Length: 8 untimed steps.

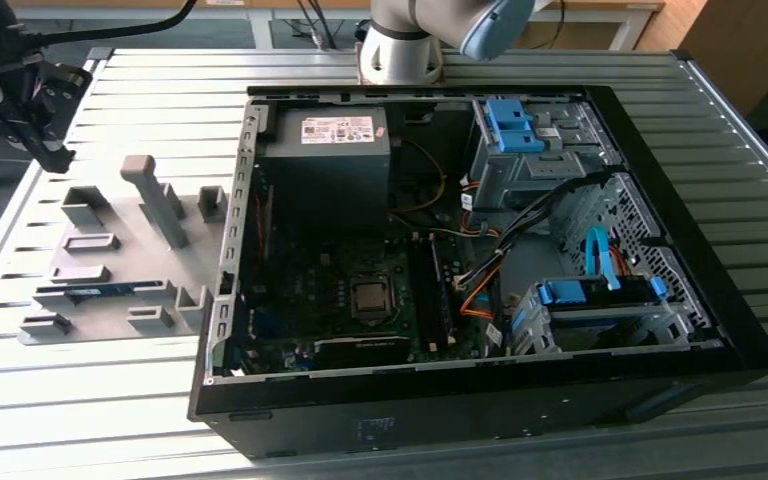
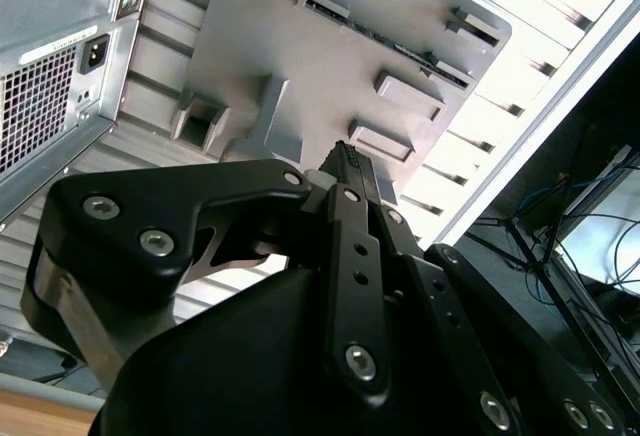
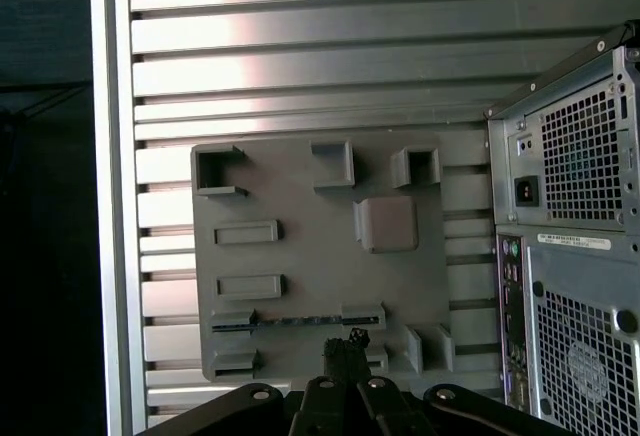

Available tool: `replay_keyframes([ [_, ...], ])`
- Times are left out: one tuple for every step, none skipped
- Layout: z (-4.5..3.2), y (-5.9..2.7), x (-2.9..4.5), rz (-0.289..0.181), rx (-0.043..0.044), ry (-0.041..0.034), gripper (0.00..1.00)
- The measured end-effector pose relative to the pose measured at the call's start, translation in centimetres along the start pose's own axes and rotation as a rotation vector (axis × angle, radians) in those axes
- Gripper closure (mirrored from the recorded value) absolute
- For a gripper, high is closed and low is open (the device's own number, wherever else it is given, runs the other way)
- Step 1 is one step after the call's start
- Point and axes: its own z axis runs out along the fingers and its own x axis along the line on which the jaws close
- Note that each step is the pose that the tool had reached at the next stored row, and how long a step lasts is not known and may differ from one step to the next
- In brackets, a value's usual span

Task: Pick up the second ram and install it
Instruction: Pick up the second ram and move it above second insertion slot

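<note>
— Where is the gripper (image 3: 345,339) sitting right now?

— I'm hovering it above the grey tray (image 3: 300,186), clear of the surface. The jaws are looking pressed together with nothing between them, though I'm only seeing the tips from behind, so I'm saying that cautiously.

— And the second ram (image 3: 295,321)?

— It's resting on edge in the tray's holders, below the jaws and just ahead of their tips, not touching them. The open computer case (image 1: 491,410) is standing off to one side of the jaws, beyond the tray.
</note>
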Motion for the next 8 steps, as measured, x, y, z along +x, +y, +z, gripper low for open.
replay_keyframes([
  [0.0, 0.0, 0.0, -0.001, 0.0, -0.0001, 0.89],
  [0.0, 0.0, 0.0, -0.002, 0.0, 0.0, 0.89],
  [0.0, 0.0, 0.0, -0.004, 0.0, 0.0001, 0.89],
  [0.0, -0.01, 0.01, -0.006, 0.0, 0.0002, 0.89],
  [0.0, -0.01, 0.01, -0.008, 0.0001, 0.0003, 0.89],
  [0.0, -0.02, 0.01, -0.009, 0.0001, 0.0003, 0.89],
  [0.0, -0.03, 0.02, -0.011, 0.0001, 0.0004, 0.89],
  [0.0, -0.03, 0.01, -0.012, 0.0001, 0.0005, 0.89],
])
